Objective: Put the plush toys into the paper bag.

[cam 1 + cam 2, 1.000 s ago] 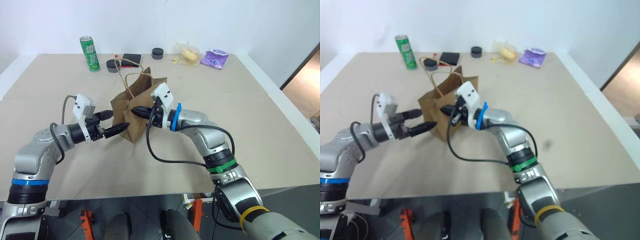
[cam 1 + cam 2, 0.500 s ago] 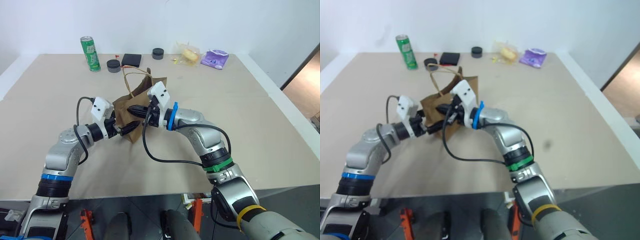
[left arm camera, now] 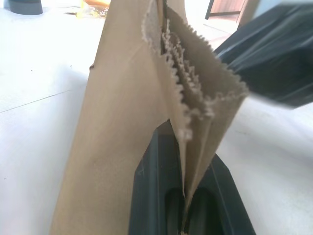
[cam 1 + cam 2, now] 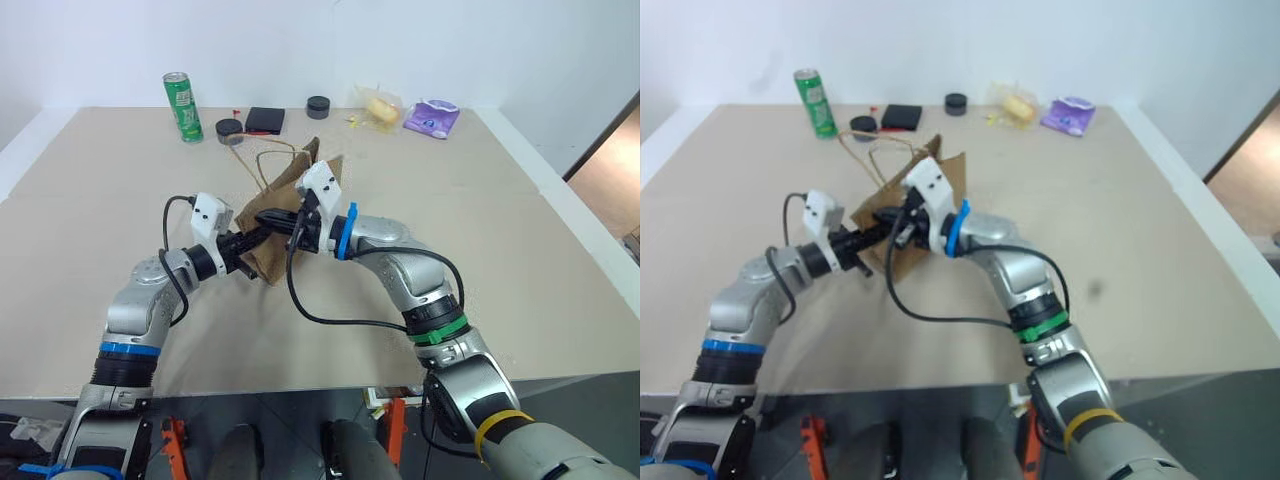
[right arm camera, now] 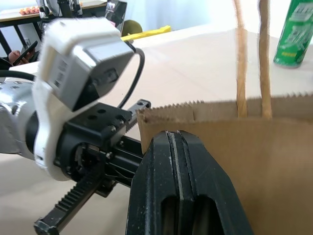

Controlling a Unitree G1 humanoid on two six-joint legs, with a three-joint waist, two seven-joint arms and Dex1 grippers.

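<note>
The brown paper bag (image 4: 267,262) stands at the table's middle, its tan loop handles (image 4: 262,165) sticking up. My left gripper (image 4: 262,236) reaches in from the left and is shut on the bag's saw-toothed top edge (image 3: 205,93), with paper pinched between its fingers (image 3: 154,161). From the right, my right gripper (image 4: 270,218) is shut against the bag's side close by, and its tips nearly meet the left one's. The bag leans, held by the left gripper only. The plush toys are out of view.
Along the table's far edge stand a green can (image 4: 181,105), two black round pieces (image 4: 229,129) (image 4: 318,106), a black square box (image 4: 264,120), a yellow item in clear wrap (image 4: 379,108) and a purple pouch (image 4: 432,117).
My left gripper moved right to the bag and went from open to shut on its top edge. The right gripper, shut throughout, rose a little and the bag tipped up with it.
</note>
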